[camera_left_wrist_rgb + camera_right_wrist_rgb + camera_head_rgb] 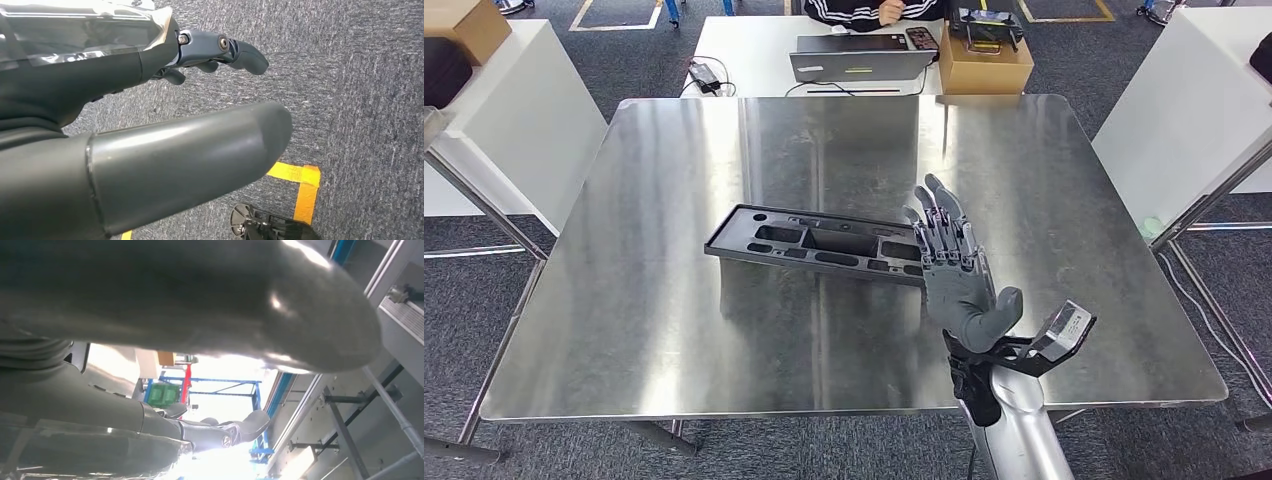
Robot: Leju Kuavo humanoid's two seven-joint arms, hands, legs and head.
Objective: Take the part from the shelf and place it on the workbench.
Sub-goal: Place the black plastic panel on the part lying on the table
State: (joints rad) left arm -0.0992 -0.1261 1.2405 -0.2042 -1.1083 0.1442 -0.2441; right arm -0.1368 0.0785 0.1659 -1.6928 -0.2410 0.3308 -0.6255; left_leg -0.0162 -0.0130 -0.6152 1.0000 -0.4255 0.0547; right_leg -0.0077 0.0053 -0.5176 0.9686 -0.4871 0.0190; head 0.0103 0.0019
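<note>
I see the part [819, 245] lying flat mid-bench [654, 330] — a long, stiff, light-looking black moulding, best gripped along a long rim — with my right hand [952, 272] raised beside its end, fingers spread, holding nothing.

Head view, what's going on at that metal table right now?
The black moulded part lies flat on the steel workbench, near its middle. The robot's right hand is raised just beside the part's near end, fingers spread and holding nothing, so the part looks already set down. The left hand hangs low over grey carpet, holding nothing. Behind the workbench, a person sits at a white desk with a laptop.
</note>
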